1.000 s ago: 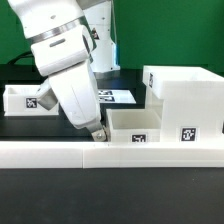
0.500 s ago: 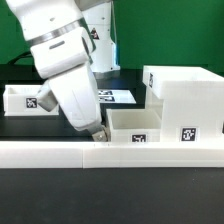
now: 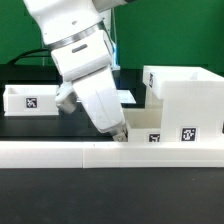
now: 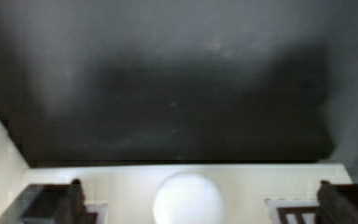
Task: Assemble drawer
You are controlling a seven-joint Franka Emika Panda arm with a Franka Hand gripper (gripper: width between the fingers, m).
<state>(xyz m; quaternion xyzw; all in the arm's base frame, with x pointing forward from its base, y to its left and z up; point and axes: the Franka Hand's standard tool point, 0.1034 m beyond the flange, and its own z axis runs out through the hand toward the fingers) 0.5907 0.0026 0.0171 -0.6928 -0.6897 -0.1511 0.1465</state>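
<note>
The gripper [image 3: 120, 133] hangs spread at the small tray [image 3: 146, 130]; the housing [image 3: 185, 95] stands just beside.

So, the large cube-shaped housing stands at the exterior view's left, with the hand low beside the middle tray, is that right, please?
Not quite: the housing stands at the exterior view's right, as the exterior view shows. The hand is indeed low beside the middle tray.

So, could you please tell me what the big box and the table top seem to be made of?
The big box looks like white plastic, smooth and matte: even, thin walls with crisp edges. The table top looks black and dull, with little sheen; cloth or coated board, I cannot tell.
</note>
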